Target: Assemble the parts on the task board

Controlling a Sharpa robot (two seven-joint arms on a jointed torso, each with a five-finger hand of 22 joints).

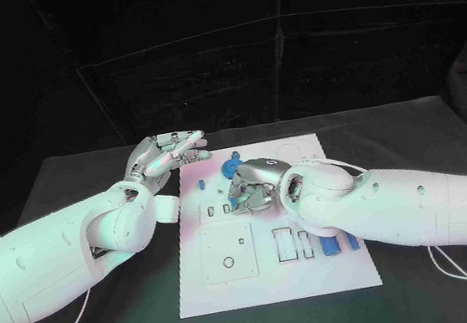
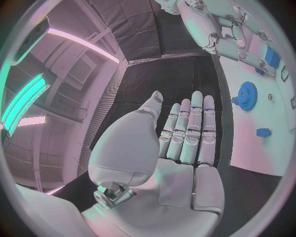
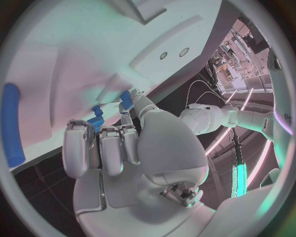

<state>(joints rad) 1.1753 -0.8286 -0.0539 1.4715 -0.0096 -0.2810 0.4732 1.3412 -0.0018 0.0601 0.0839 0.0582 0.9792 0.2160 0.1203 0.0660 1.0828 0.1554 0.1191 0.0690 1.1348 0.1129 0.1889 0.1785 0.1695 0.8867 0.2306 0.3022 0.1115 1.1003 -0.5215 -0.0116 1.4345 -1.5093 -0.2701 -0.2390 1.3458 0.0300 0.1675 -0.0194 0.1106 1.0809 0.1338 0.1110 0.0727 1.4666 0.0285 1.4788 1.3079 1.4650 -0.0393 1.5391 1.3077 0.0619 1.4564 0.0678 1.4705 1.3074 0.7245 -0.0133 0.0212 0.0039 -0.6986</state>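
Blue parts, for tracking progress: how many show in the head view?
5: a gear at the board's far end, two small pieces at the right hand, two strips by the right forearm. That hand may hide more.

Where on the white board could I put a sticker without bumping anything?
The near end of the task board, below the square plate and blue parts, is bare. The middle is crowded: the right hand works there beside the blue gear.
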